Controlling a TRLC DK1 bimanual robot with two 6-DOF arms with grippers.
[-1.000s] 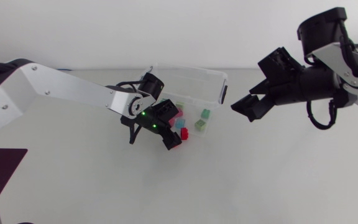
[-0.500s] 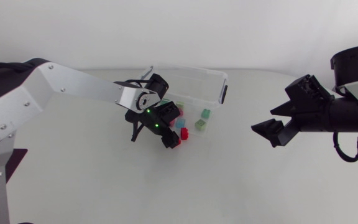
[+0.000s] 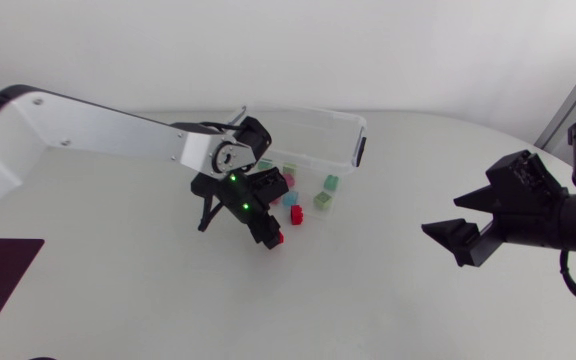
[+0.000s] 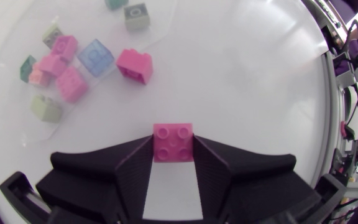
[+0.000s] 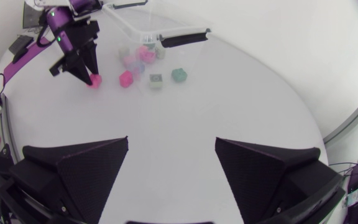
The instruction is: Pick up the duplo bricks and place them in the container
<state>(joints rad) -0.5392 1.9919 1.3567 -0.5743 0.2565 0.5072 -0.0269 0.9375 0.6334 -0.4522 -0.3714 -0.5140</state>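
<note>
red brick [image 4: 173, 138] sits right between the tips of my left gripper [image 4: 173, 148], one finger pressed against each flank, studs facing the wrist camera. the fingers stand narrow, clamped on it from both sides. from the head view the brick pokes out at the low end of that gripper, down close to the table [image 3: 148, 290]. whether it rests on the surface or hangs just above it, i cannot tell.

just ahead of my fingertips lies a second red brick [image 4: 135, 65], loose on the table and apart from the one i hold. past it comes a blue brick [image 4: 96, 56], then a bunch of pink bricks [image 4: 71, 84] packed close together, with a pale green brick [image 4: 45, 107] at the near edge of the bunch. that bunch sits at the clear container [image 3: 318, 135], which stands beyond my left gripper toward the far side of the table. some of it looks to lie behind the clear wall, but i cannot say for sure. two more green bricks [image 3: 326, 192] lie inside the container, near each other.

over on the other side, my right gripper [image 5: 169, 168] hangs well apart from every brick. its fingers are spread wide with nothing between them, and it faces across the table toward the container and my left arm.
</note>
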